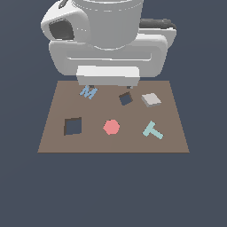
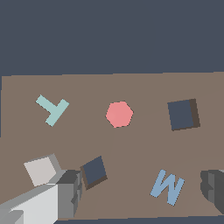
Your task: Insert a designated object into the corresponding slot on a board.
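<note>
1. The pincer (image 2: 142, 188) hangs open and empty over the far edge of the board (image 1: 48, 137). In the wrist view one finger (image 2: 70, 192) sits between the block and the slot, and the other (image 2: 214, 190) shows past the M, so the jaws stand wide apart with nothing between them.
2. In the exterior view the fingertips show just under the hand, near the M (image 1: 88, 92) and the slot (image 1: 126, 98).
3. The block (image 1: 151, 99) lies flat on the board at about 3 o'clock from the slot, just beside it, untouched and turned a little.
4. The slot, the small tilted dark square, is empty; from it the hexagon (image 1: 111, 127) lies toward 7 o'clock, the T (image 1: 153, 130) toward 4 o'clock, and the big square hole (image 1: 72, 126) toward 8 o'clock.
5. My judgement: the step in hand is the approach before the grasp; nothing is inserted yet.
6. The next move calls for shifting toward the exterior view's right to centre over the block, turning the wrist to meet its flat sides, descending, and closing. After lifting, the block's corners must match the slot's diamond tilt.
</note>
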`<state>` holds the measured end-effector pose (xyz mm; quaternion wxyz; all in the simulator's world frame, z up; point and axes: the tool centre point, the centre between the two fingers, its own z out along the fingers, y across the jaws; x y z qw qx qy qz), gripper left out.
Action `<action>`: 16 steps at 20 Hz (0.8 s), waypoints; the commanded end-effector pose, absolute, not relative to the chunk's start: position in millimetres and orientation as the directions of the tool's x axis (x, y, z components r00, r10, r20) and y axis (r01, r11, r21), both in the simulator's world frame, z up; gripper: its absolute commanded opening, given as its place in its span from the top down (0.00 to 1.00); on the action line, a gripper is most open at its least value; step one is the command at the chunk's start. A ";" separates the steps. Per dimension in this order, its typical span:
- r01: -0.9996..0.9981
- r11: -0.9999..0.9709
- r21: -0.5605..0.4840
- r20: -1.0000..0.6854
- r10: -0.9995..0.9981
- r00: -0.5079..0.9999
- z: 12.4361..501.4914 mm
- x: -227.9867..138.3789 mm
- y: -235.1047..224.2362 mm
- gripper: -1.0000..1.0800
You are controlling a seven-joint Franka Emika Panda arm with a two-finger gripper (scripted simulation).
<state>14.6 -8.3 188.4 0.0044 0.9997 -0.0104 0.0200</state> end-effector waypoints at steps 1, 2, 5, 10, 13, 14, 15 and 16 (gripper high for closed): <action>-0.021 -1.000 0.008 0.040 -0.021 0.999 188.4 14.6 -8.3 0.04; -0.022 -1.000 0.008 0.040 -0.021 0.999 188.3 14.5 -8.3 0.04; -0.031 -0.999 0.008 0.040 -0.030 0.999 187.3 13.4 -7.6 0.04; -0.070 -0.998 0.007 0.039 -0.069 0.997 183.1 9.0 -5.0 0.04; -0.107 -0.994 0.006 0.038 -0.107 0.994 179.1 4.7 -2.4 0.04; -0.122 -0.993 0.006 0.038 -0.122 0.992 177.5 3.1 -1.3 0.04; -0.138 -0.990 0.006 0.037 -0.138 0.990 175.8 1.4 0.0 0.04; -0.155 -0.988 0.005 0.037 -0.155 0.987 174.0 -0.5 1.3 0.04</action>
